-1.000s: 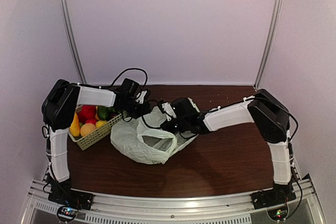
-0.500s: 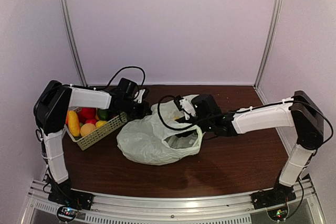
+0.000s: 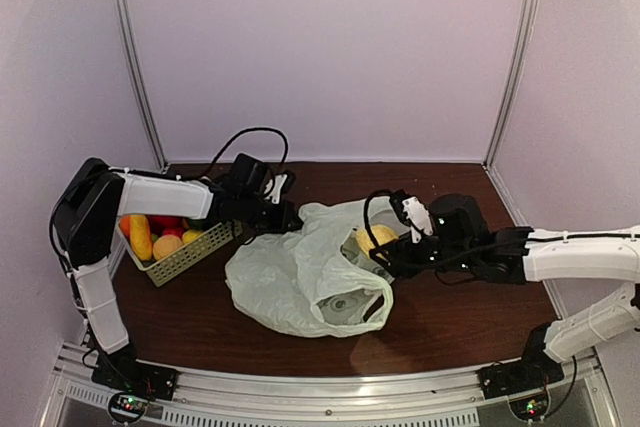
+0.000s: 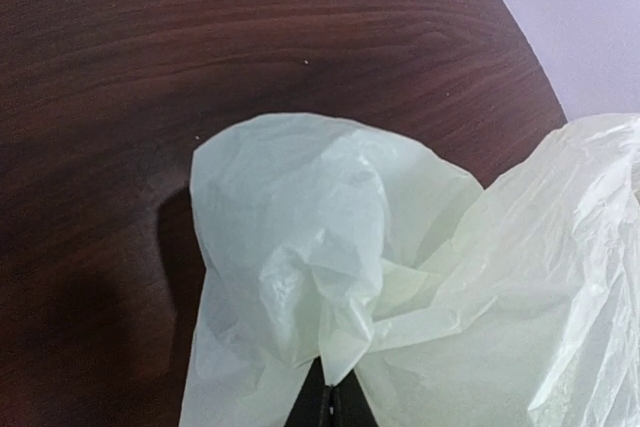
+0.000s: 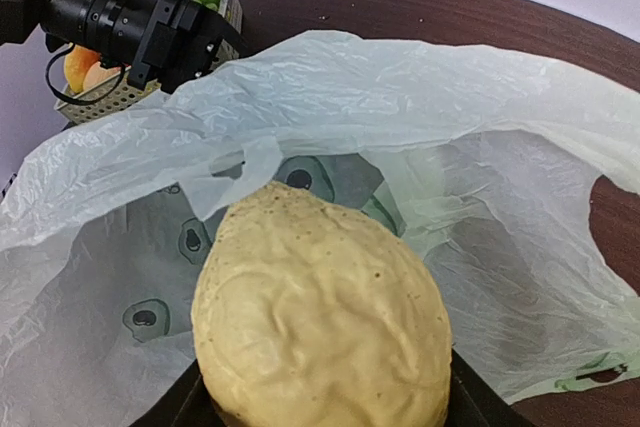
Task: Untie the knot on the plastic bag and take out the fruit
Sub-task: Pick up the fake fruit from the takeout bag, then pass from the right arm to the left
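The pale translucent plastic bag (image 3: 300,282) lies open mid-table, its mouth facing right; no knot shows. My left gripper (image 3: 288,217) is shut on a bunched fold of the bag's back edge (image 4: 330,277). My right gripper (image 3: 385,252) grips a yellow lemon-shaped fruit (image 3: 374,238), held just outside the bag's mouth. In the right wrist view the fruit (image 5: 320,317) fills the space between the fingers, with the open bag (image 5: 420,147) behind it. The bag's inside looks empty, showing only grey printed marks.
A pale green slotted basket (image 3: 185,252) at the left holds several fruits, yellow, orange, red and green. The left arm's cable (image 3: 240,142) loops above it. The back wall and two metal rails frame the table.
My right gripper has drawn back to the right, out of the bag, with the yellow fruit in it. The bag has stretched and shifted right. My left gripper has moved slightly right, still holding the bag.
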### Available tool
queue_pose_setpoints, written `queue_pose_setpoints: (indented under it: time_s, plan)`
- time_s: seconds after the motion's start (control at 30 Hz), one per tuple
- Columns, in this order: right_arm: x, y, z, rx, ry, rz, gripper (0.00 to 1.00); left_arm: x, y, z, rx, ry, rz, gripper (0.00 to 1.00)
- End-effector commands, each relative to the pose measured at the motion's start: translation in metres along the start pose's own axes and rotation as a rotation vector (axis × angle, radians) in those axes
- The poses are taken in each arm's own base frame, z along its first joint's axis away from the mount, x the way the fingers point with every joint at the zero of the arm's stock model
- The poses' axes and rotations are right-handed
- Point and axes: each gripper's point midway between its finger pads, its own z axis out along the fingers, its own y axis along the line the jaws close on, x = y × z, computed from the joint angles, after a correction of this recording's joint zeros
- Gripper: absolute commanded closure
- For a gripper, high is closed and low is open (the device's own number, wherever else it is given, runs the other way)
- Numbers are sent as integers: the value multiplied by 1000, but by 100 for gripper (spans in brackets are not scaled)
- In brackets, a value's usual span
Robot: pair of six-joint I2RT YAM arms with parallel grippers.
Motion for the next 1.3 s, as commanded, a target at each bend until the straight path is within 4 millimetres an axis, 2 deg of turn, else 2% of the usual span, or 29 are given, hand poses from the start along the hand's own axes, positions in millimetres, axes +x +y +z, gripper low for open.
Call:
queue_pose_setpoints:
  time_s: [0.0,0.17,0.23,0.33,0.4,0.43,0.5,0.57,0.63,0.7,0.8,1.1,1.27]
  plan:
    - [1,-18,-32,88,-30,30,58,-3,-24,-6,17,-43,34,100]
    - [-17,-15,-67,70,-106,46,57,1,-43,-11,38,-54,59,98]
    - [-25,-13,-78,60,-131,51,57,0,-47,-16,30,-66,56,88]
    - [-36,-6,-93,30,-155,53,57,-5,-50,-30,19,-90,56,79]
    - [-45,0,-103,-1,-180,55,57,-9,-52,-42,4,-110,58,66]
    - [-51,4,-108,-22,-196,56,57,-11,-53,-49,-4,-121,59,52]
    - [-60,13,-118,-66,-222,55,57,-15,-57,-65,-16,-149,64,35]
    - [-67,19,-125,-97,-247,52,57,-17,-62,-80,-24,-172,72,27]
    - [-72,25,-129,-119,-264,43,57,-19,-73,-94,-23,-196,92,23]
    - [-75,30,-131,-142,-277,36,57,-21,-93,-107,5,-217,130,20]
    - [-78,42,-132,-186,-288,31,57,-19,-135,-125,64,-237,202,16]
    - [-79,73,-125,-242,-294,4,57,15,-249,-167,383,-295,260,8]
    - [-79,88,-119,-261,-286,-17,56,25,-286,-189,571,-366,212,3]
